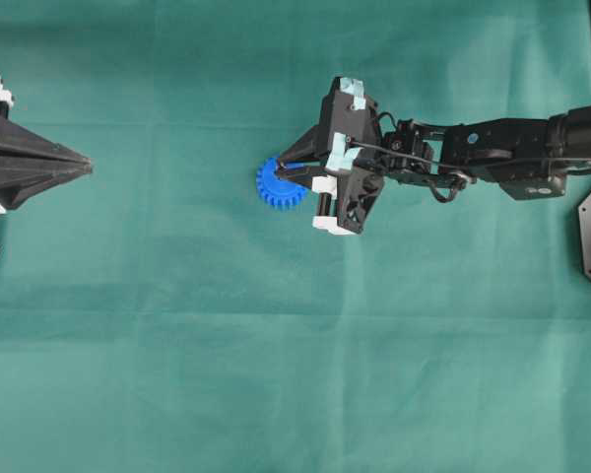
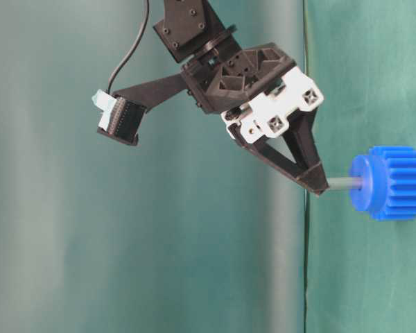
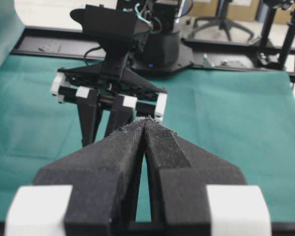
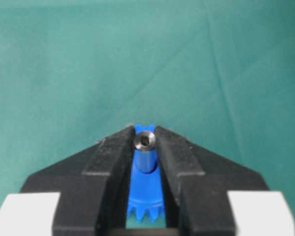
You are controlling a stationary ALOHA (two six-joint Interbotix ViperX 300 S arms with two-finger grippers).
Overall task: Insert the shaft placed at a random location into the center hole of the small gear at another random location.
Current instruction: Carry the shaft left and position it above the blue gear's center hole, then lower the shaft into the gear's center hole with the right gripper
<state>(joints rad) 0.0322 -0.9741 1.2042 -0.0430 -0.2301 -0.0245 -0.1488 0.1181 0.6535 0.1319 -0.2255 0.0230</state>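
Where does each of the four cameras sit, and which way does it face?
Overhead: above the green cloth, looking straight down; left gripper shut at the left edge, right gripper over the small gear.
Table-level: low, side-on; right gripper clamps the shaft entering the gear.
Left wrist: on the left arm, facing past its shut fingers toward the right arm.
Right wrist: looks along its fingers at the shaft end and gear.
All but the left wrist view show the gear.
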